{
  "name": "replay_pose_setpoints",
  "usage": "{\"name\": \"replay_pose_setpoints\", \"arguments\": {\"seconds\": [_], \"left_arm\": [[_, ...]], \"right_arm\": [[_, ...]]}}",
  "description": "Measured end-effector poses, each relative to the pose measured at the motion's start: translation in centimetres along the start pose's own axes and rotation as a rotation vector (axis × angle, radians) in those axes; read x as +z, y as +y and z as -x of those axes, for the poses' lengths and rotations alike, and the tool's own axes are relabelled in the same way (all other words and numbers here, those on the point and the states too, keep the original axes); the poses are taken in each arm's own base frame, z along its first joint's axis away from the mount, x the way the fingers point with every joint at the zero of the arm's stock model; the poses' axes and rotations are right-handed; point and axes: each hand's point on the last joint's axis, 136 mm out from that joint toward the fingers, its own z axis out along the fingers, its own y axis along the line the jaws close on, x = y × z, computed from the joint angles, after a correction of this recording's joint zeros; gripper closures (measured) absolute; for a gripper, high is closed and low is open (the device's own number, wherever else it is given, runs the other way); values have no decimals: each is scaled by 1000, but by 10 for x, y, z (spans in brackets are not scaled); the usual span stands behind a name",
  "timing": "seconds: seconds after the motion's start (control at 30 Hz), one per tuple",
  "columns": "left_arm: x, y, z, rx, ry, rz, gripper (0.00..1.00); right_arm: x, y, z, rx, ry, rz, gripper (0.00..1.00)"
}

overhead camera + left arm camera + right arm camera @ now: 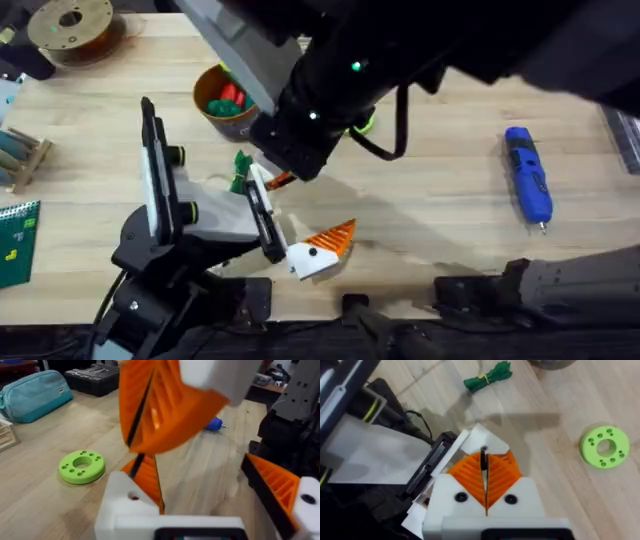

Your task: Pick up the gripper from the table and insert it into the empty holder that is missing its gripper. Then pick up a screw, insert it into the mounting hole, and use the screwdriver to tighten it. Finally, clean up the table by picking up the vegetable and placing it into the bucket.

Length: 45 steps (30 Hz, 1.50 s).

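We see the right hand (485, 477) closed on a thin dark screw (483, 458), its orange ribbed pads pressed together. The vegetable (488, 376), dark green and elongated, lies on the tabletop (560, 455) beyond this hand. The left hand (215, 490) stands open.

In the overhead view, the right arm (400, 50) looms dark and blurred at twelve o'clock, and we cannot see the bench beneath it. It hides part of the bucket (215, 108). At three o'clock the screwdriver (528, 175) bit is small but visible. In the left wrist view, a blurred orange finger (165, 405) covers most of the screwdriver.
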Motion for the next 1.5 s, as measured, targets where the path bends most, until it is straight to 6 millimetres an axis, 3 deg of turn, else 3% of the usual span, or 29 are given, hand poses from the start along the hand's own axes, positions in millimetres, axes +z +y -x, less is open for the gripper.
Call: {"name": "replay_pose_setpoints", "arguments": {"seconds": [0.23, 1.1, 1.5], "left_arm": [[0, 0, 0, 0, 0, 0, 14], [0, 0, 0, 0, 0, 0, 14], [0, 2, 0, -12, 0, 11, 13]], "right_arm": [[14, 2, -4, 5, 47, 13, 995], [14, 1, -10, 8, 71, 12, 995], [25, 1, -10, 10, 97, 14, 995]]}}
